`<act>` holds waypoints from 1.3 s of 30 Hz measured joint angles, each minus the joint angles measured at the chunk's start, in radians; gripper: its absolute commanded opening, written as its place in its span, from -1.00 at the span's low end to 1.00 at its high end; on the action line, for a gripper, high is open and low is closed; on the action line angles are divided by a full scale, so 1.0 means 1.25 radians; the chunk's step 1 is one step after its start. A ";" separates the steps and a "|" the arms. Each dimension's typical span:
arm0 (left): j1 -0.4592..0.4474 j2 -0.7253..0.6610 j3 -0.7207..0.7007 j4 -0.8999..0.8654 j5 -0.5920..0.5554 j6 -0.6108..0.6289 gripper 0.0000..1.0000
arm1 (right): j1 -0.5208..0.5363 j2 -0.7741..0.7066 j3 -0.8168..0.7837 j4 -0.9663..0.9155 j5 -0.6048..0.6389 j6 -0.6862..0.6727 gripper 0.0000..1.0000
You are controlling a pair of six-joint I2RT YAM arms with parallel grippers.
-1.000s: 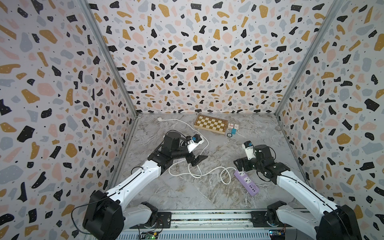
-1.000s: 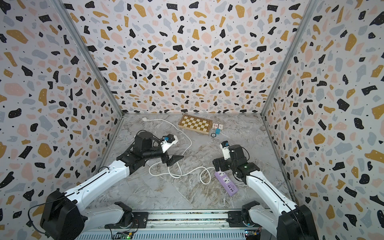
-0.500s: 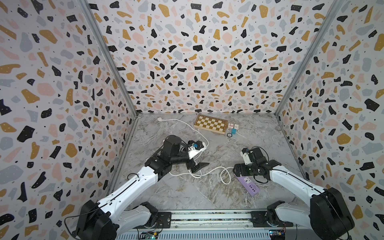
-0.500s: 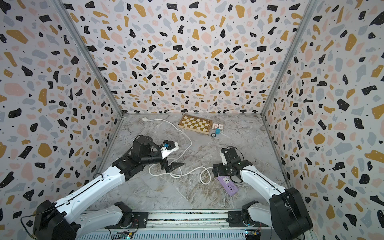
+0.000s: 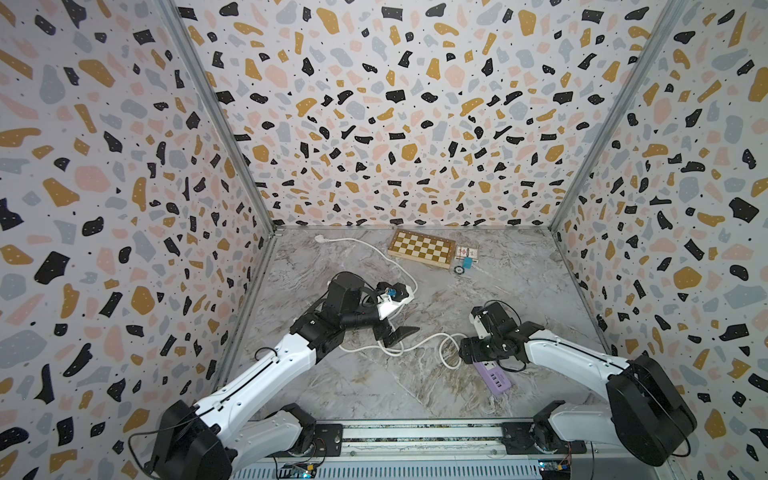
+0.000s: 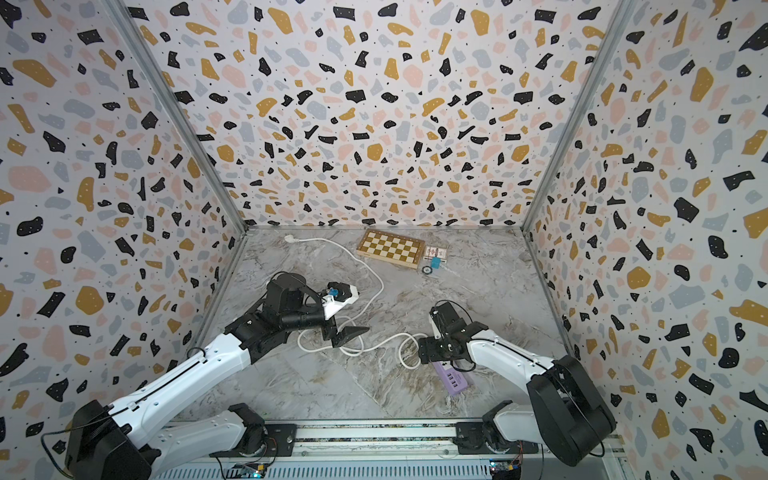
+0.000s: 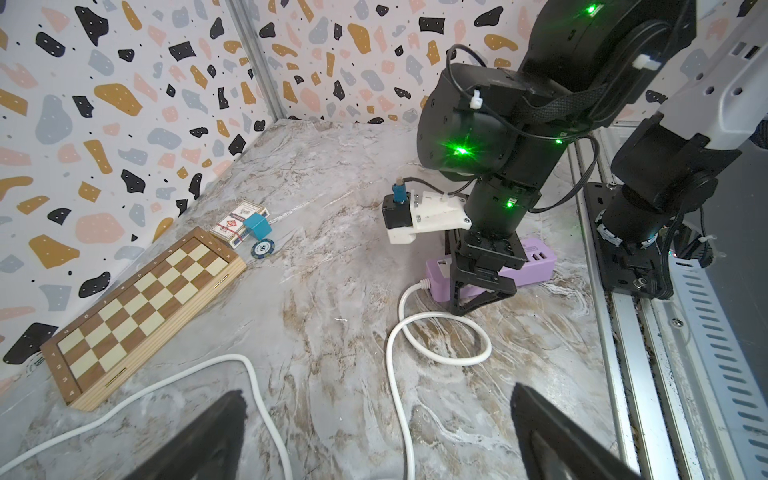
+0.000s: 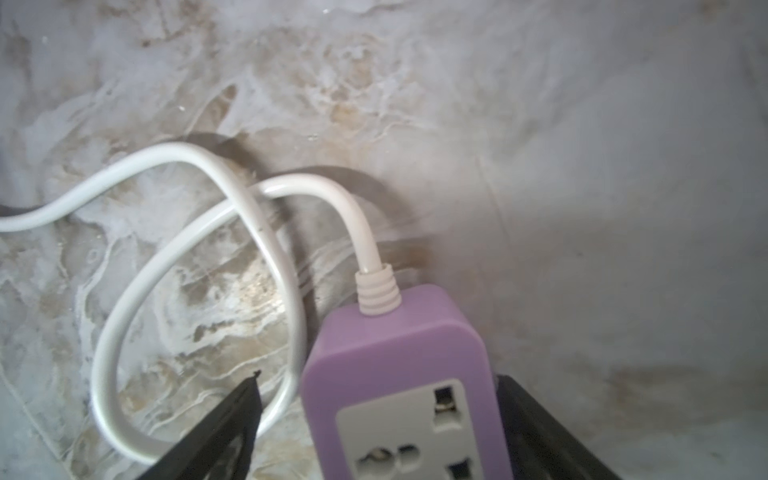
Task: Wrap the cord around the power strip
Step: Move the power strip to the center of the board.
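**Enclosure.** Three walls (image 5: pixel 395 104) carry a terrazzo print of black, ochre, pink and grey flecks on white. Metal corner posts (image 5: pixel 226 129) join them. The counter (image 5: pixel 374 390) has a grey marble finish with brown veining. A metal rail (image 5: pixel 419 434) runs along its front edge and bears both arm bases.

**Layout, left to right, in both top views.**
- The white plug (image 5: pixel 319 239) lies near the rear left corner.
- The cord (image 8: pixel 360 232) runs from the plug toward the front and passes beneath the left end effector (image 7: pixel 376 390). It then forms loose loops and enters the power strip (image 5: pixel 494 376). The cord lies unwound on the counter.
- The left end effector hovers above the cord with its jaws fully apart.
- A wooden chessboard (image 5: pixel 422 249) lies at the rear centre.
- Just beside the chessboard, to the right, lies a pack of playing cards (image 7: pixel 235 222) with a small blue block (image 7: pixel 257 226) against it. A poker chip (image 7: pixel 262 248) lies on the counter close by.
- The lavender power strip lies flat at the front right, sockets upward. The right end effector (image 8: pixel 378 386) straddles its cord end.
- The jaws of the right end effector stand apart. One finger (image 8: pixel 224 424) shows a gap to the strip, and a cord loop lies in that gap.

**Markings.**
- The chip reads "50".
- The chessboard edge carries small numerals, barely legible.
- The red-and-white print on the card pack is too small to read.
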 measured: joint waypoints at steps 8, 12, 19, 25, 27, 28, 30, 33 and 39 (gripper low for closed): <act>-0.009 -0.072 0.000 -0.016 -0.068 0.007 0.99 | 0.077 0.099 0.067 0.021 0.051 0.006 0.36; -0.009 -0.116 0.000 -0.032 -0.124 0.024 0.99 | 0.121 0.172 0.132 0.026 0.065 -0.001 0.23; -0.009 -0.169 0.000 -0.050 -0.212 0.041 0.99 | 0.166 0.360 0.332 0.037 0.062 -0.056 0.49; -0.009 -0.178 0.005 -0.077 -0.239 0.041 0.99 | 0.181 0.420 0.411 0.052 0.044 -0.128 0.86; -0.009 -0.179 0.006 -0.085 -0.239 0.041 0.99 | 0.182 0.401 0.402 0.049 0.044 -0.155 0.92; -0.009 -0.179 0.007 -0.089 -0.237 0.041 0.99 | 0.182 0.379 0.392 0.045 0.044 -0.174 0.96; -0.009 -0.179 0.008 -0.093 -0.227 0.042 0.99 | 0.182 0.326 0.368 0.031 0.044 -0.202 0.99; -0.009 -0.176 0.011 -0.096 -0.205 0.044 0.99 | 0.168 0.219 0.315 0.017 0.032 -0.238 1.00; -0.009 -0.150 0.025 -0.100 -0.154 0.045 0.99 | 0.133 0.054 0.171 -0.015 0.007 -0.237 1.00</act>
